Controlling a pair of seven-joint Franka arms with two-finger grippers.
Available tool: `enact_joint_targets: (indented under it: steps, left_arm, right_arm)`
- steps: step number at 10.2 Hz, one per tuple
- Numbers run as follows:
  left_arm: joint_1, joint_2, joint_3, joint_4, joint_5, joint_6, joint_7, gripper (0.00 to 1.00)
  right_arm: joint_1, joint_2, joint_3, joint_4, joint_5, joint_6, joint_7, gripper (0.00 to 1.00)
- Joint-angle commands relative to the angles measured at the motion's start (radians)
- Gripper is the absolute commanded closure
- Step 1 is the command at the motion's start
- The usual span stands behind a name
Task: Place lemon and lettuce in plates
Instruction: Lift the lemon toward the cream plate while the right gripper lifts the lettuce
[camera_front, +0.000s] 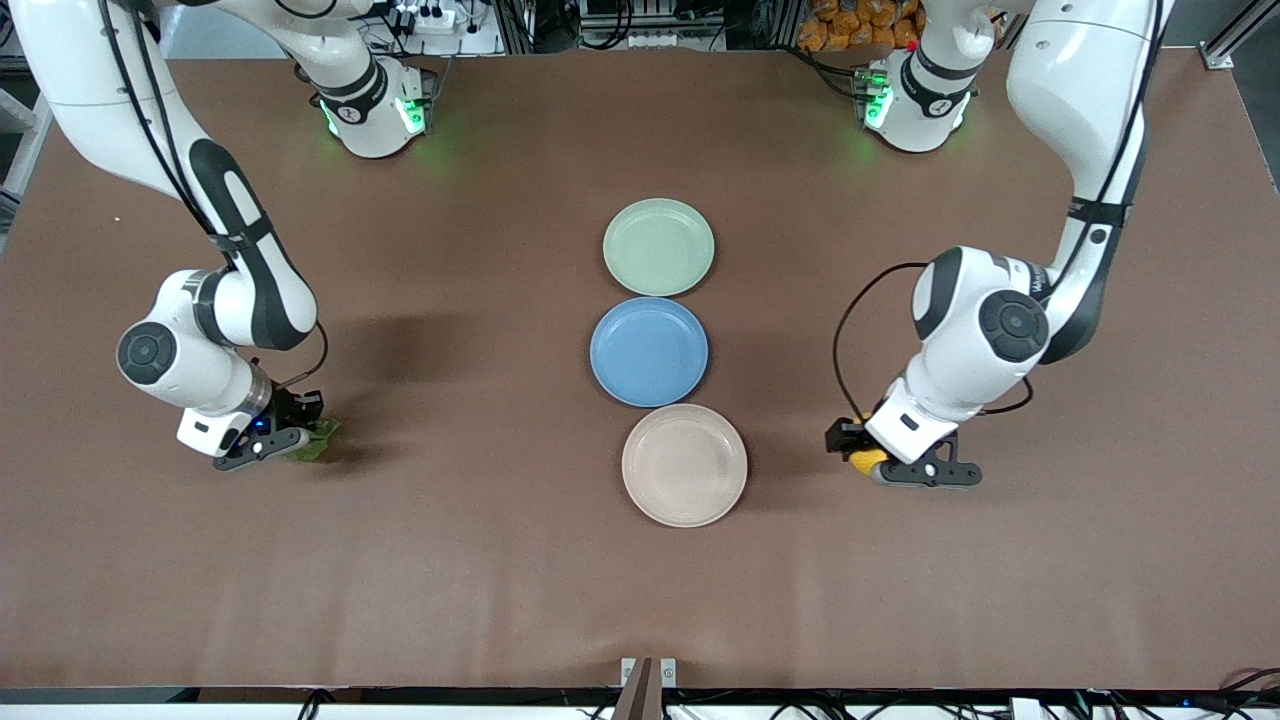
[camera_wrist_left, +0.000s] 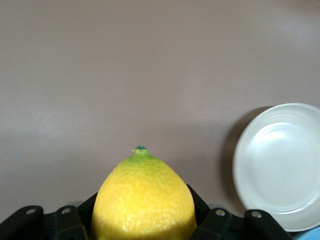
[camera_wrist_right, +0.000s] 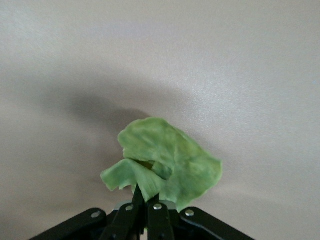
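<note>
While both arms reach over the brown surface (camera_front: 500, 560), we see each one gripping its own item. At the left arm's end, the left hand (camera_front: 880, 468) is held well above the surface, its fingers clamped on the lemon (camera_front: 866, 460); from the front only a small yellow patch shows beneath the wrist, but in the left wrist view the lemon (camera_wrist_left: 144, 200) fills the space between the black fingers (camera_wrist_left: 215, 225), its pointed, green-tipped end facing away from the hand. At the right arm's end, the right hand (camera_front: 290, 440) is down at the surface, its fingers brought together on the lettuce (camera_front: 318, 442). In the right wrist view the fingers (camera_wrist_right: 156, 220) pinch the near edge of the crinkled green leaf (camera_wrist_right: 165, 162), and the rest of it spreads out ahead of the fingertips. We cannot tell whether the leaf touches the surface. Between the two hands, well apart from both, three plates lie in a row down the middle: the mint green plate (camera_front: 659, 247) farthest from the front camera, the blue plate (camera_front: 649, 351) just beside it, and the beige plate (camera_front: 685, 465) nearest the camera. All three are bare. The beige plate lies roughly level with both hands, and the left wrist view shows a pale plate (camera_wrist_left: 280, 165) off to one side of the lemon.
</note>
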Motion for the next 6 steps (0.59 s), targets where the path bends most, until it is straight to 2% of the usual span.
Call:
enact_joint_targets:
  steps: [1,3,6]
  left_arm:
    - [-0.016,0.100,-0.047,0.130,-0.033,-0.018,-0.088,0.67]
    - [-0.023,0.190,-0.110,0.259,-0.039,-0.016,-0.198,0.67]
    - [-0.054,0.287,-0.142,0.344,-0.039,0.001,-0.248,0.67]
  right_arm:
    - [0.013,-0.082,0.011,-0.069,0.016,-0.015,0.031,1.00]
    - [0.024,-0.122,0.053,-0.071,0.016,-0.083,0.133,1.00]
    - [0.026,-0.170,0.143,-0.066,0.016,-0.161,0.297,1.00]
